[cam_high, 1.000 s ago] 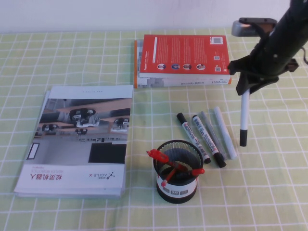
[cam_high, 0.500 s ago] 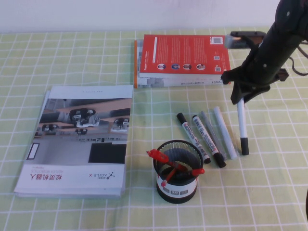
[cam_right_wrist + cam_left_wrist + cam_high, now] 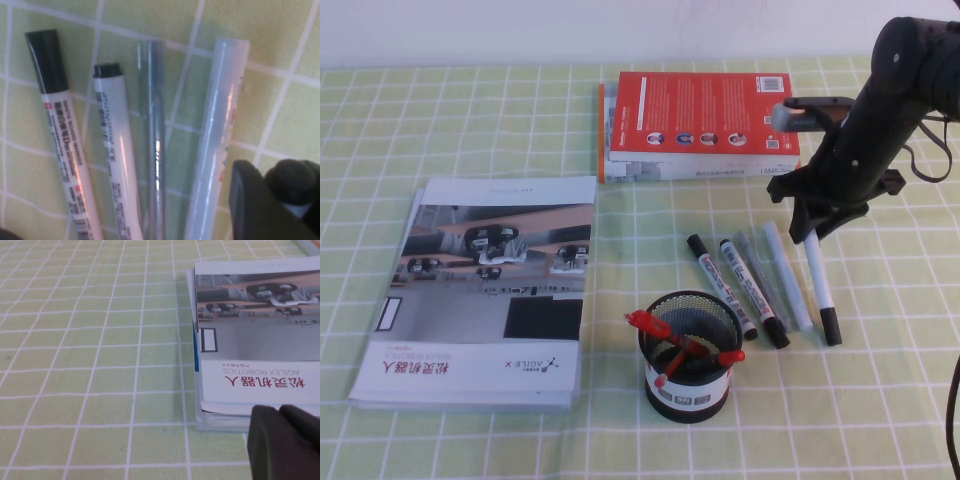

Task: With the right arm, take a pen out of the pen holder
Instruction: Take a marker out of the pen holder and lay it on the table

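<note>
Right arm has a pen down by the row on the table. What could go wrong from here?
1. The right gripper holds the white pen by its upper end, slanted, capped tip at the cloth. Released like this, it may drop and roll against the translucent pen close beside it.
2. That gripper sits low over the row; a sideways retreat could nudge those pens.
The left gripper, parked by the booklet corner, looks harmless.

high: raised, robot's side, tilted down, whole table (image 3: 440, 110) | left wrist: low, near, along table to magazine (image 3: 260, 350) corner, shared with high | right wrist: very close, seemingly straight down, laid pens (image 3: 155, 125) by the held pen (image 3: 820, 285), shared with high
</note>
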You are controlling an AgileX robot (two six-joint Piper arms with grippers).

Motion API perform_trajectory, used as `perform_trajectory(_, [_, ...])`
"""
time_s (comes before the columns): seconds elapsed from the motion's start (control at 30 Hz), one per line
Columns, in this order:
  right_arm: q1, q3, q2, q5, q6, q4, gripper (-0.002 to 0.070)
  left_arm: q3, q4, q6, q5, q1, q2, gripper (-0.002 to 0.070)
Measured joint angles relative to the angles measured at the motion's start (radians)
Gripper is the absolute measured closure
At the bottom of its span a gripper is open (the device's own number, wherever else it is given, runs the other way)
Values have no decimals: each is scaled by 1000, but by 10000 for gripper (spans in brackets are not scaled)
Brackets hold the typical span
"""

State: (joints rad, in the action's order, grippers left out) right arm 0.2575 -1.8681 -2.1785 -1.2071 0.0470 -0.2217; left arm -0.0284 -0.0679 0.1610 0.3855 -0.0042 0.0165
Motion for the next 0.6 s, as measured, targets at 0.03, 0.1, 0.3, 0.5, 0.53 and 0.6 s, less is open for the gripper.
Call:
perform_trajectory(0.03, [2,0,0,9,0,-3,557,0,0,0,0,0,0,680])
perform_trajectory(0.1, [2,0,0,33,0,-10,535,0,0,0,0,0,0,680])
perform_trajectory(0.3, [2,0,0,107,0,-6,433,0,0,0,0,0,0,680])
perform_trajectory(0.5, [5,0,0,119,0,-2,417,0,0,0,0,0,0,680])
perform_trajectory(0.53, [6,0,2,119,0,2,420,0,0,0,0,0,0,680])
perform_trajectory(0.6, [16,3,17,116,0,24,440,0,0,0,0,0,0,680])
